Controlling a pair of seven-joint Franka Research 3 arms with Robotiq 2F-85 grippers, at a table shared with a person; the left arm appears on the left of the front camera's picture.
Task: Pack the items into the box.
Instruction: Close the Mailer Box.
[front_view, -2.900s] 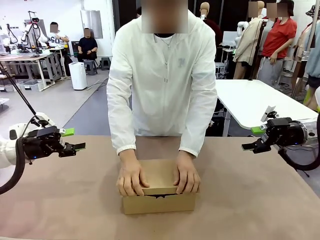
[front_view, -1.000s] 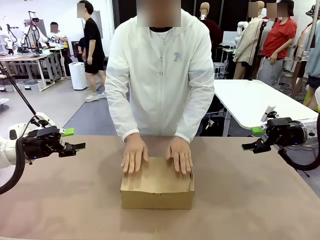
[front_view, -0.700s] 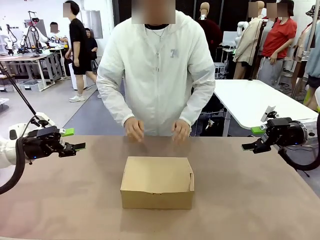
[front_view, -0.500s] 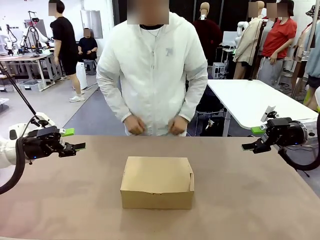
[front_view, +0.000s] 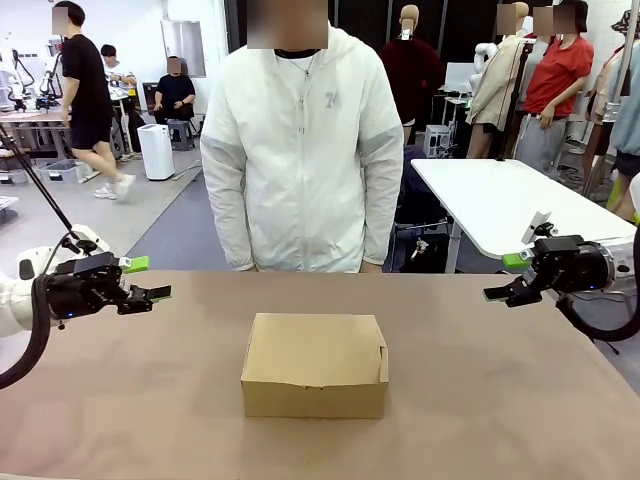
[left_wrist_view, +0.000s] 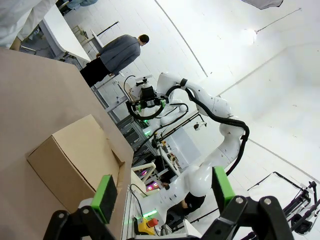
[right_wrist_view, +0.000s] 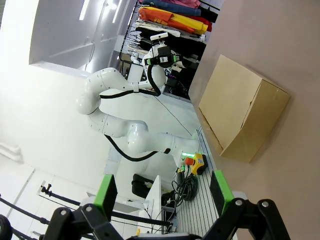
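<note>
Front view: the box (front_view: 315, 365), a plain brown carton with its flap lid shut, sits at lower centre of the frame on the tan table (front_view: 500, 400); no print is legible on it. Behind it, at the far edge, a person in a white jacket (front_view: 303, 150) stands with arms hanging; a small grey mark on the chest (possibly numerals) is too blurred to read. The left gripper (front_view: 148, 280) at mid-left and the right gripper (front_view: 502, 278) at mid-right hang above the table, well apart from the box, jaws spread and empty. Nothing lies between either gripper and the carton. Left wrist view: the box (left_wrist_view: 75, 160) appears at lower left.
</note>
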